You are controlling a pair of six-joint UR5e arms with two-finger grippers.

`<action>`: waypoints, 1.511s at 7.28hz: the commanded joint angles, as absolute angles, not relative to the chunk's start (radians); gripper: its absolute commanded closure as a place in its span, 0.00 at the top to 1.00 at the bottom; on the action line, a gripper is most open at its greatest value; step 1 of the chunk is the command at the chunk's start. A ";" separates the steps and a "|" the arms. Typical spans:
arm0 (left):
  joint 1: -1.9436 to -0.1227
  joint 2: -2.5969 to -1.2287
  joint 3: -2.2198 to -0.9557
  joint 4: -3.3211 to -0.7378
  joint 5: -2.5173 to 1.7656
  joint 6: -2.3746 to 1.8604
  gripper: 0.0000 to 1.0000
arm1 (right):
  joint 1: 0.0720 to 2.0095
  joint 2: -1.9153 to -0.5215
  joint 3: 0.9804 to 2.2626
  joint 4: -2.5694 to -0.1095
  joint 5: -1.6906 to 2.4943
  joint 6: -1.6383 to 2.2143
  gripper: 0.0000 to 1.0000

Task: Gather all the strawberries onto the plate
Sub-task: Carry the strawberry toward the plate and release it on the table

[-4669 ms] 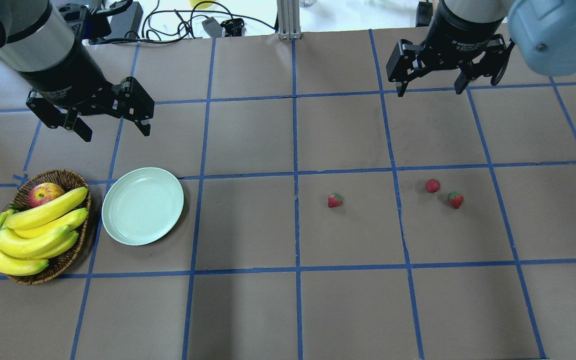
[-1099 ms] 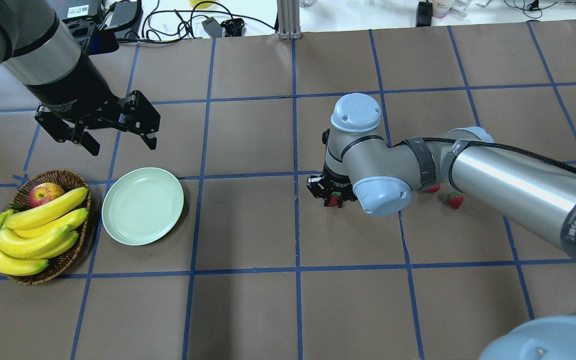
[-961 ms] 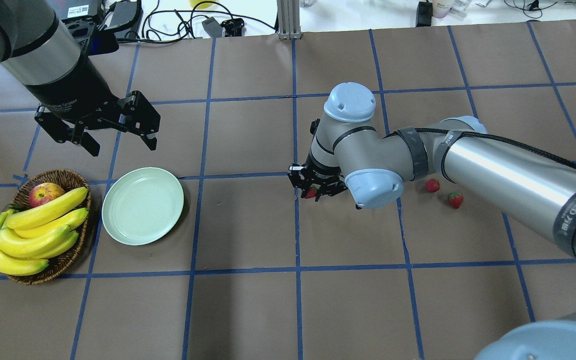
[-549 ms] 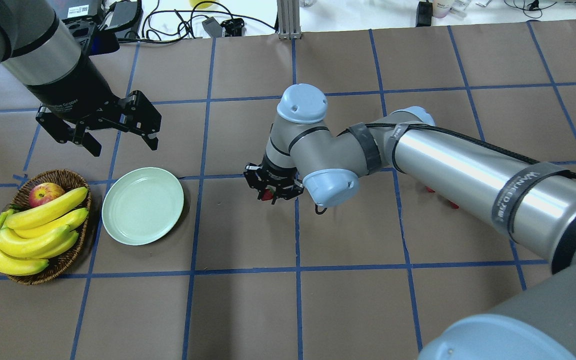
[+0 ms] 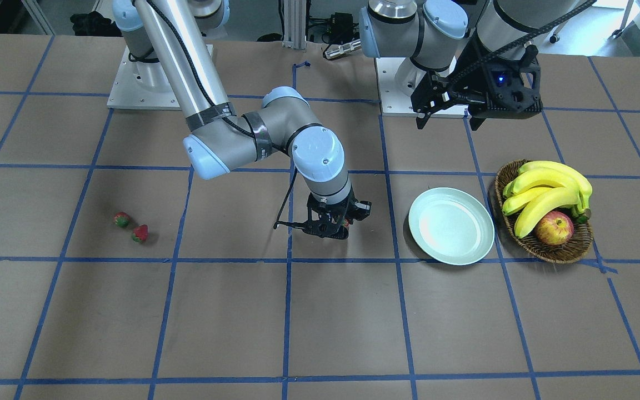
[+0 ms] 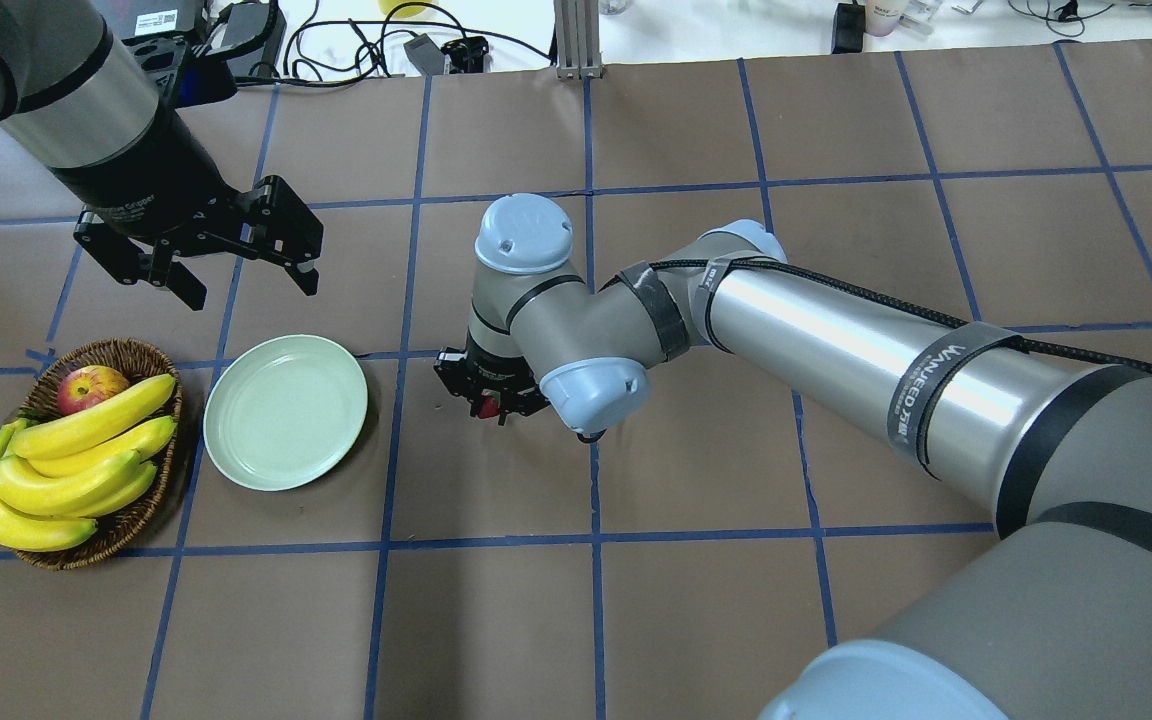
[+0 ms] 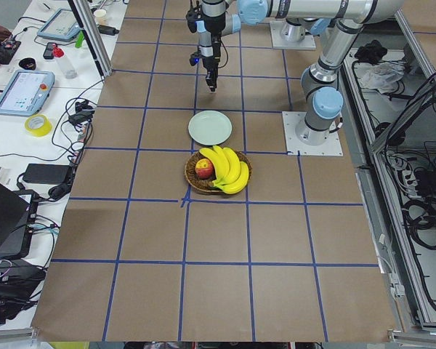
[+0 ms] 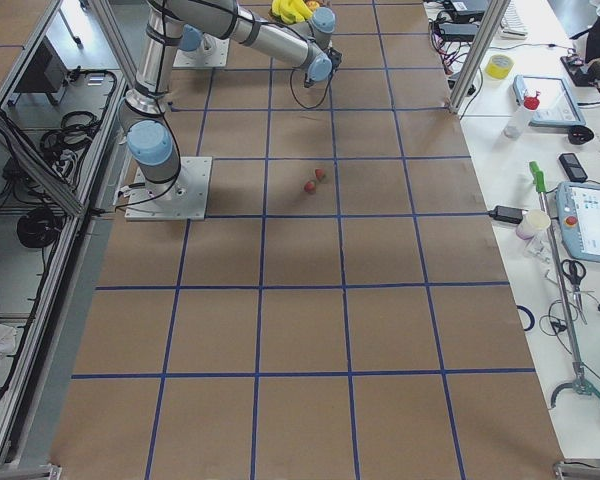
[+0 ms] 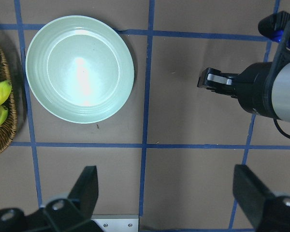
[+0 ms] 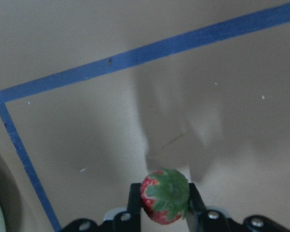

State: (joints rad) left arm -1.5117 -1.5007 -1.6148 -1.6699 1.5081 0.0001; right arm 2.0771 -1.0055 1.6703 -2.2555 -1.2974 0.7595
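Beside the plate (image 6: 285, 412), overhead: right gripper (image 6: 491, 410) clamped on one strawberry (image 6: 486, 406), near the rim, not over it; left gripper (image 6: 248, 290) spread wide, raised, near the plate.
Front-facing: two other strawberries (image 5: 122, 219) (image 5: 140, 233) lying together, well apart from the plate.
Right wrist: strawberry pinched between both fingers (image 10: 134, 194), green cap showing.
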 commanded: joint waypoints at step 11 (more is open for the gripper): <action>-1.509 -1.503 -1.615 -1.666 1.519 0.003 1.00 | 1.544 -1.313 1.873 -2.028 -1.565 -0.047 1.00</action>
State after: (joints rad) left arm -1.5106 -1.5033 -1.6153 -1.6670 1.5197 0.0031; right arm 1.6436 -1.2921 1.8191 -2.0203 -1.5630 0.0848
